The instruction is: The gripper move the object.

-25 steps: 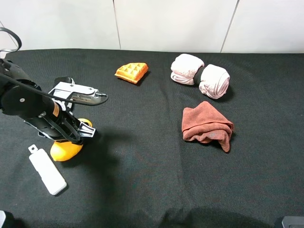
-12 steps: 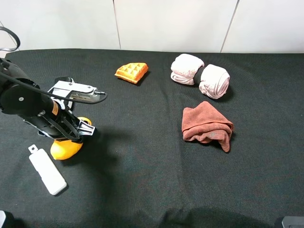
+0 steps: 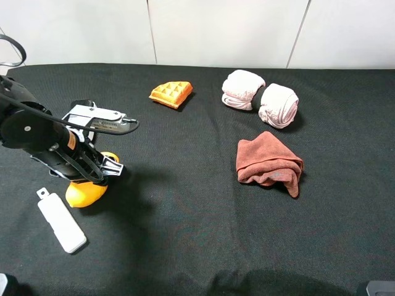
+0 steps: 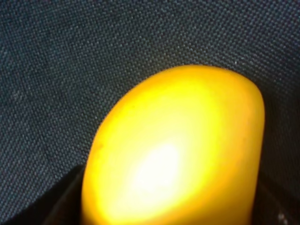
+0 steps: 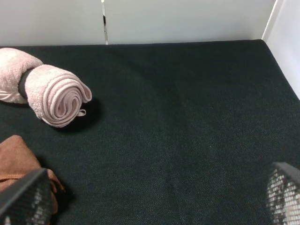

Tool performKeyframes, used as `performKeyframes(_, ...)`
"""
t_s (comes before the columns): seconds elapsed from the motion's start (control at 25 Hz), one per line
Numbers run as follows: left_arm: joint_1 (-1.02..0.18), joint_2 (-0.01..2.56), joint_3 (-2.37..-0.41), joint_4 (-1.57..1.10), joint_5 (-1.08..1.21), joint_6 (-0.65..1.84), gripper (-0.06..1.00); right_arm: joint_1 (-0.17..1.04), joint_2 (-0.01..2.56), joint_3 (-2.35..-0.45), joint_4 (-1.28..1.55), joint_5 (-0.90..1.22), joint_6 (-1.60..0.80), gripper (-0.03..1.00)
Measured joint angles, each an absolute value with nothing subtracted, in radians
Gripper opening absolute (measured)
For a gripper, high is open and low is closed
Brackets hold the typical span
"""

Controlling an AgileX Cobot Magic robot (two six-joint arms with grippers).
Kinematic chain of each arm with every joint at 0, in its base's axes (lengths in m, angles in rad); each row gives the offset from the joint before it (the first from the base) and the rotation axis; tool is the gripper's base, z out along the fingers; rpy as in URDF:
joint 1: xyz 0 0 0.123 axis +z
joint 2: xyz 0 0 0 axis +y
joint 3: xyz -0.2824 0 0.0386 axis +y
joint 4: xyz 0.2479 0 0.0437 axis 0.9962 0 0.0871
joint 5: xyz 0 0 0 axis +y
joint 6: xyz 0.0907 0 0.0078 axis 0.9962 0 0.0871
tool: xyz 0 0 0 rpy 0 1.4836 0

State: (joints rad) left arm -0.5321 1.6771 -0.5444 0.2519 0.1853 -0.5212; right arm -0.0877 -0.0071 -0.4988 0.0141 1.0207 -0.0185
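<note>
The yellow-orange mango (image 3: 83, 193) lies on the black cloth at the left, partly covered by my left arm. My left gripper (image 3: 94, 173) is down over it. In the left wrist view the mango (image 4: 178, 150) fills the picture, and a dark finger (image 4: 56, 199) shows against each of its two sides, so the gripper looks shut on the fruit. The mango still rests on the cloth. My right gripper (image 5: 150, 201) is open and empty, with its fingertips wide apart over bare black cloth at the right.
A white rectangular bar (image 3: 60, 221) lies just in front and to the left of the mango. An orange waffle wedge (image 3: 171, 93) lies at the back. Two rolled pink towels (image 3: 279, 105) and a crumpled red cloth (image 3: 269, 163) lie right of centre.
My left arm has stayed still over the mango. The mango has stayed in place. Nothing has moved.
</note>
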Motion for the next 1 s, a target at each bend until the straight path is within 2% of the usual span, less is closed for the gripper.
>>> performKeyframes(0.48, -0.532, 1.677, -0.544, 0.252, 0.191, -0.515, 0.66, -0.088, -0.007, -0.499, 0.015, 1.021, -0.019, 0.70)
performKeyframes(1.0, -0.532, 1.677, -0.544, 0.251, 0.191, -0.516, 0.79, -0.088, -0.007, -0.499, 0.015, 1.021, -0.019, 0.70)
